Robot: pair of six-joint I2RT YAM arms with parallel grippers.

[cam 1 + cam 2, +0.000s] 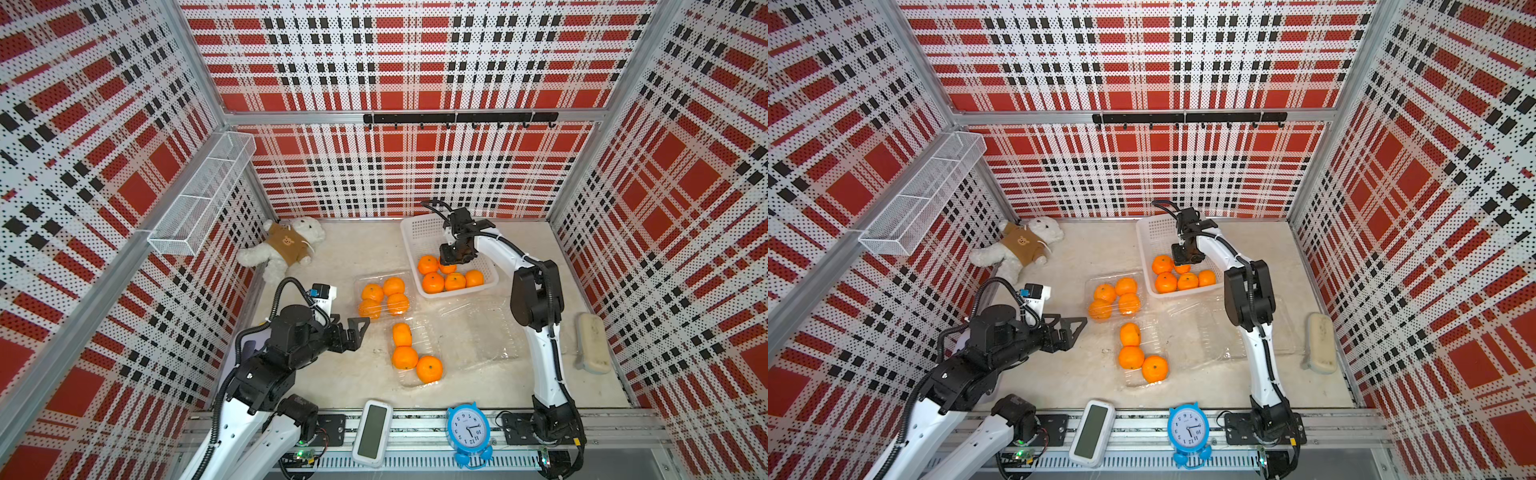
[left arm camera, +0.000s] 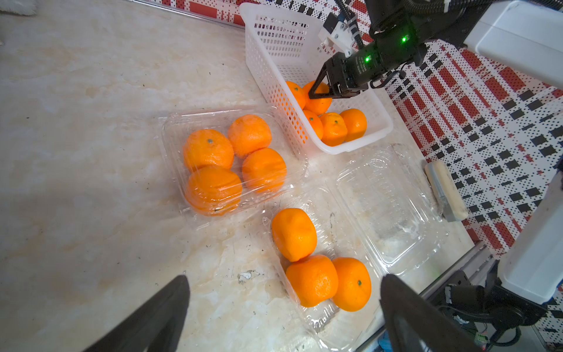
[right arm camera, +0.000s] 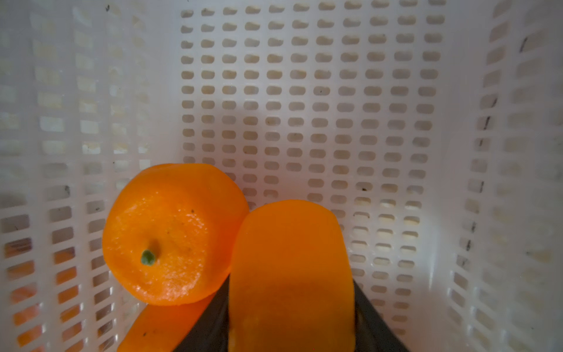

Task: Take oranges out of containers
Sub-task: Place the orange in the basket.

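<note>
Likely step: release of an orange (image 3: pixel 289 268) into the white basket (image 1: pixel 417 235) at the far edge of the bench (image 1: pixel 332 382).
Shows the right gripper (image 1: pixel 453 258) opening around that orange, just beside four loose oranges (image 1: pixel 433 282). Risks, on letting go, a roll or bounce off the heap, or a neighbour knocked by the jaws. Leaves four more under the shut lid of the closed container (image 2: pixel 170 128) and three in the open container (image 1: pixel 426 332) mid-bench, well apart from this gripper yet near the left gripper (image 1: pixel 359 328), spread wide and empty by the left edge; expect thin plastic to slide or lift.
</note>
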